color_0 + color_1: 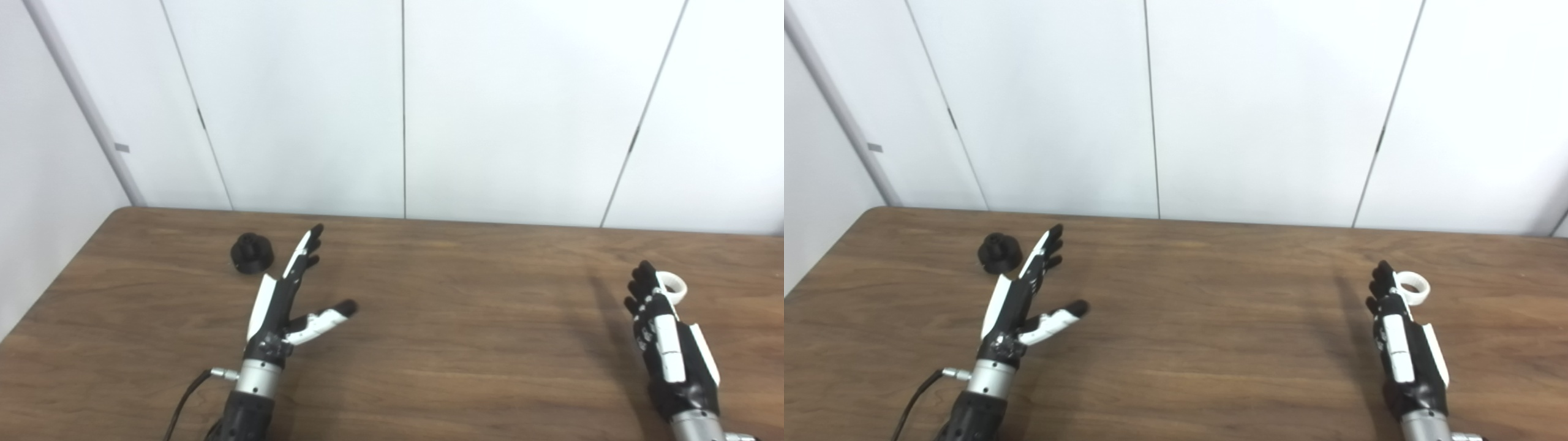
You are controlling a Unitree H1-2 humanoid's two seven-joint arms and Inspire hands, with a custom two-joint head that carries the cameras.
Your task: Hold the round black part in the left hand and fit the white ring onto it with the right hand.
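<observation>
The left hand (283, 300) is spread wide with nothing in it, fingertips near the round black part (251, 252), which sits on the wooden table (453, 318) just to their left. The right hand (1402, 334) is also empty, fingers straight, with the white ring (1415, 286) lying on the table just beyond its fingertips, partly hidden by them.

We see the table (441, 343) bare between our left hand (288, 300) and right hand (664, 334), so either can cross the middle unobstructed. The round black part (252, 252) sits just left of our left fingertips, apart from them, with open wood around it. The white ring (674, 286) lies just right of our right fingertips. The wall (404, 110) closes the far edge.
</observation>
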